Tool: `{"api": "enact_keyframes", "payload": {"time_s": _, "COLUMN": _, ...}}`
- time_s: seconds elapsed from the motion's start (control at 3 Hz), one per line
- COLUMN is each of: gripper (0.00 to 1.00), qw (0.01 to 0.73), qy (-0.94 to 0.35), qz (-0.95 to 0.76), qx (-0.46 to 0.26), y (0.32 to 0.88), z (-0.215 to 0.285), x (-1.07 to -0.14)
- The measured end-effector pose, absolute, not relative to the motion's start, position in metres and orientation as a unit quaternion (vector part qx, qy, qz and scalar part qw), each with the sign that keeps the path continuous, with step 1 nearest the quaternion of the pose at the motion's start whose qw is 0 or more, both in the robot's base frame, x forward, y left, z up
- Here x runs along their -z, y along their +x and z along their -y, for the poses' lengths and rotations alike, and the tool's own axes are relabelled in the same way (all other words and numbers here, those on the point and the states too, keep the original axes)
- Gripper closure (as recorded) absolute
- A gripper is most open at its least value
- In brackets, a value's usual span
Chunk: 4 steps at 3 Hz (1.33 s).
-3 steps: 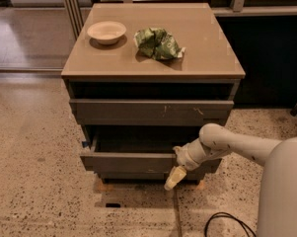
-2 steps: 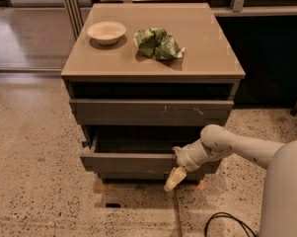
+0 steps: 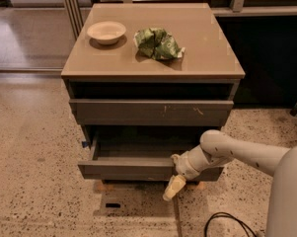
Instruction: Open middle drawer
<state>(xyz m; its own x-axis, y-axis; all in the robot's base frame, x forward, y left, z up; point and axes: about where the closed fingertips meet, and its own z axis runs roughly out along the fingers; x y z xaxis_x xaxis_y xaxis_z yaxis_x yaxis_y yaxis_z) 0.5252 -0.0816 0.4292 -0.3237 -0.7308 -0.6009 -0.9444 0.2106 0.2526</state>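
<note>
The middle drawer has a plain dark grey front. It stands pulled out from the cabinet, and its smooth grey inside shows. My gripper is at the drawer's front, right of its middle, with its cream tip hanging just below the front's lower edge. My pale arm reaches in from the lower right. The front with pale orange scratches sits shut above the pulled-out drawer.
A cream bowl and a crumpled green bag lie on the cabinet top. A dark wall panel stands to the right. A black cable lies on the speckled floor by my base.
The gripper has drawn back slightly at the drawer's front. The drawer stands pulled out a little further than before.
</note>
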Motion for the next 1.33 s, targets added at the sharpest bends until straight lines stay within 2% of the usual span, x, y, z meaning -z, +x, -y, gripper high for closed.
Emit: {"api": "enact_keyframes", "payload": {"time_s": 1.33, "gripper": 0.00, "qw": 0.180, "qy": -0.552, "qz": -0.747, "qx": -0.324, "y": 0.513, "z": 0.079, "x": -0.437}}
